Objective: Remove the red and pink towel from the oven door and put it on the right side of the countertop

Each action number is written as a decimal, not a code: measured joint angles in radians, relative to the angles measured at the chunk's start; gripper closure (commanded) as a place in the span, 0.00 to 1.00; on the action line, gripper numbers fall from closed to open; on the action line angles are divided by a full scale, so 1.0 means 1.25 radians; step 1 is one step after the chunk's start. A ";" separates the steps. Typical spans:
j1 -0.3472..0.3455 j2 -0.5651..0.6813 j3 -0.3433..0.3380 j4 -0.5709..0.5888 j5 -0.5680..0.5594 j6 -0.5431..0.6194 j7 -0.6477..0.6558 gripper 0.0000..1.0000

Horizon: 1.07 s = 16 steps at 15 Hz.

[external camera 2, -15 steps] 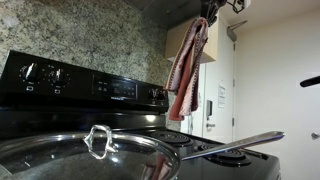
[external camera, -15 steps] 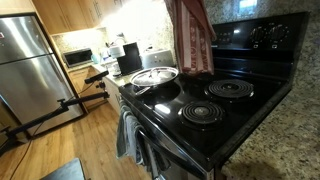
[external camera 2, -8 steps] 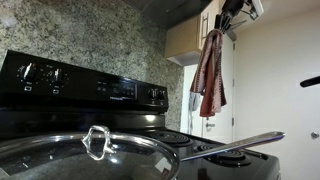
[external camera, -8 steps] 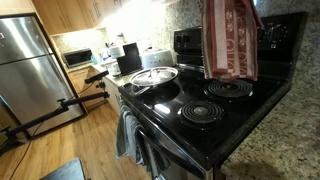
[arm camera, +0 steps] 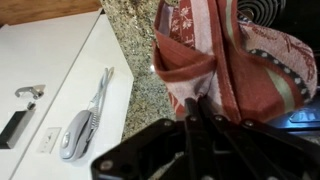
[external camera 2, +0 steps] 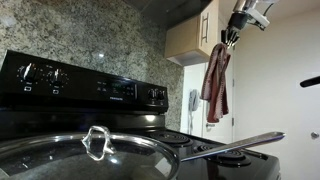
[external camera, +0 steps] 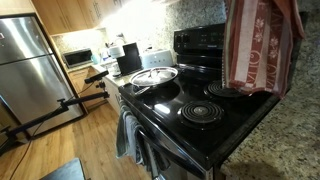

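Towel (external camera: 262, 45) is clear of the oven door (external camera: 152, 152) and hangs in the air from the end effector (external camera 2: 229, 42), whose fingers are pressed together on a bunched fold at the cloth's top. In the wrist view the fingers (arm camera: 197, 104) meet over that gather and the rest of the towel (arm camera: 225, 60) spills away below. It hangs over the stovetop (external camera: 195, 98) edge that borders the counter (external camera: 287, 140), with its lower hem just above the rear coil burner (external camera: 230, 89). Risk one: if you let go here, the cloth likely lands on the coils or straddles the seam instead of resting on the counter; you cannot tell from the pictures whether a burner is warm. Risk two: the hem could drag over the coils if you descend before you are past the stovetop edge. Risk three: the hold is on a small pinch of soft fabric, so a sharp sideways move may set the towel (external camera 2: 215, 85) swinging or work it loose. The pan (external camera: 153, 77) and its long handle (external camera 2: 236, 144) sit well apart from the cloth, so a snag there seems unlikely. Materials: the towel is limp woven cloth, red with pale pink patterned stripes, falling in long folds. The counter is speckled tan-brown granite, polished and hard. The stovetop is glossy black with raised spiral coils. The pan lid (external camera 2: 70, 158) is domed glass rimmed in bright metal. A grey-blue towel (external camera: 127, 135) remains draped on the oven door.
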 measured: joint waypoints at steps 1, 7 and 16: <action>-0.007 0.005 -0.006 0.000 0.009 0.000 0.003 0.99; -0.055 0.024 -0.036 0.001 0.058 0.000 0.004 0.99; -0.108 0.052 -0.054 0.007 0.108 0.000 0.011 0.99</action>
